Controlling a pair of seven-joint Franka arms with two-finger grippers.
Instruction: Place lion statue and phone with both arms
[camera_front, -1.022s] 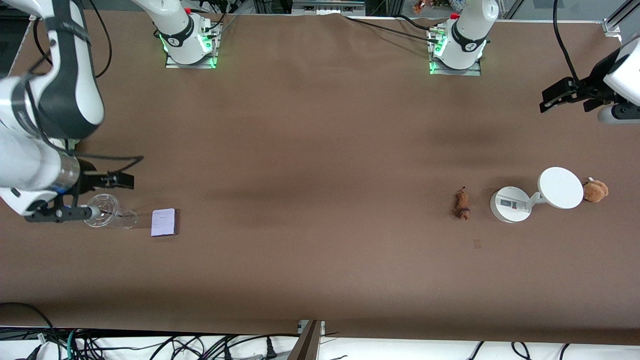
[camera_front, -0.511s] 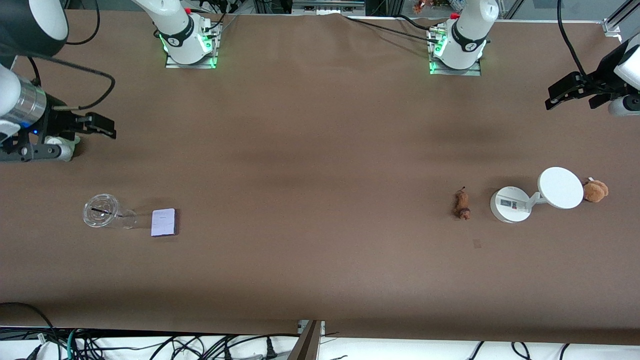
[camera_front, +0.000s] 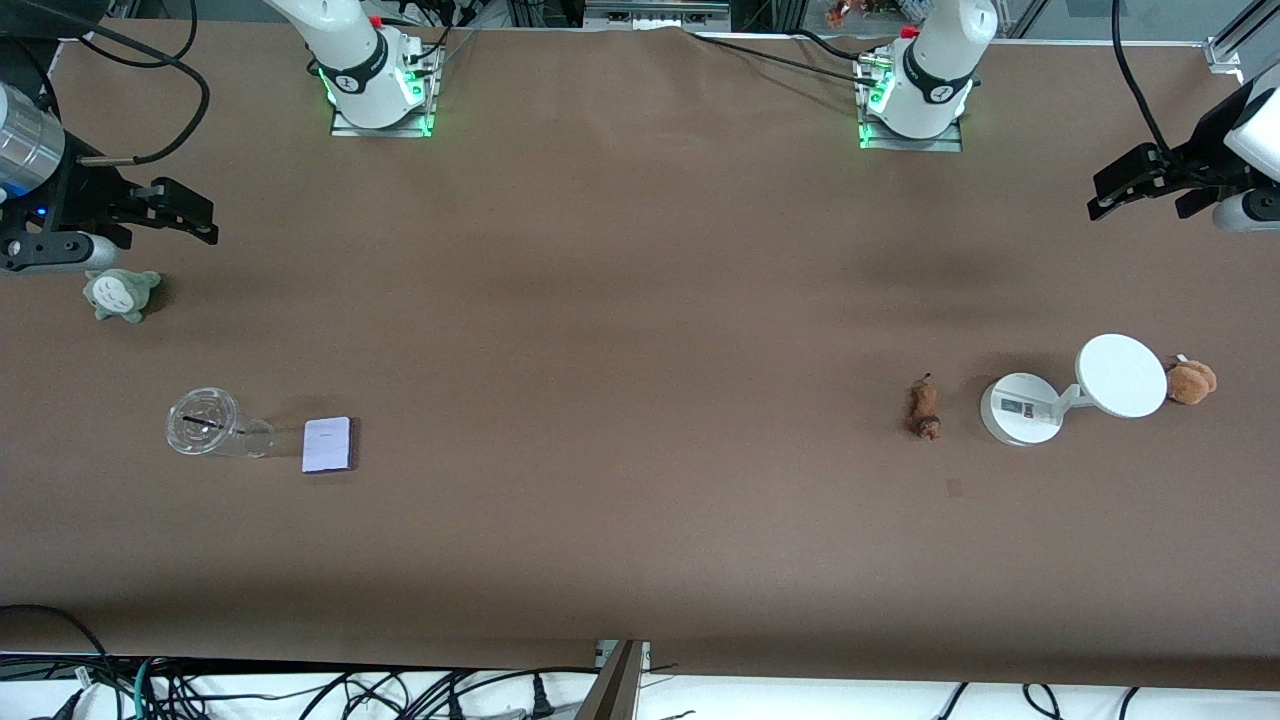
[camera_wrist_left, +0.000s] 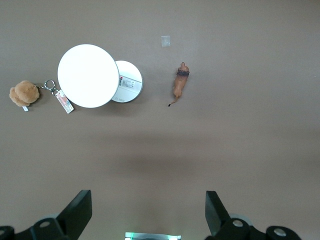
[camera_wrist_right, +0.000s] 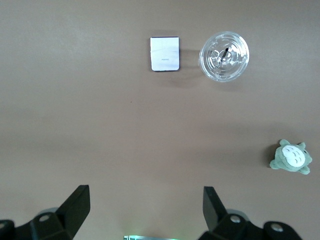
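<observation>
The lion statue (camera_front: 925, 410), a tiny brown figurine with a thin tail, lies on the table beside the white two-disc stand; it also shows in the left wrist view (camera_wrist_left: 179, 84). The phone (camera_front: 328, 444), flat with a pale lavender face, lies beside a clear cup and shows in the right wrist view (camera_wrist_right: 164, 54). My left gripper (camera_front: 1125, 185) (camera_wrist_left: 148, 210) is open and empty, high over the left arm's end of the table. My right gripper (camera_front: 190, 215) (camera_wrist_right: 146, 205) is open and empty, high over the right arm's end, near a green plush toy.
A clear plastic cup (camera_front: 205, 422) (camera_wrist_right: 224, 56) lies by the phone. A grey-green plush toy (camera_front: 120, 294) (camera_wrist_right: 291, 157) sits farther from the front camera than the cup. A white two-disc stand and a tan plush toy (camera_front: 1190, 382) (camera_wrist_left: 24, 94) sit beside the lion.
My right gripper has moved from over the clear cup toward its arm's end of the table, uncovering the green plush toy. My left gripper has shifted slightly. The phone and lion have not moved.
</observation>
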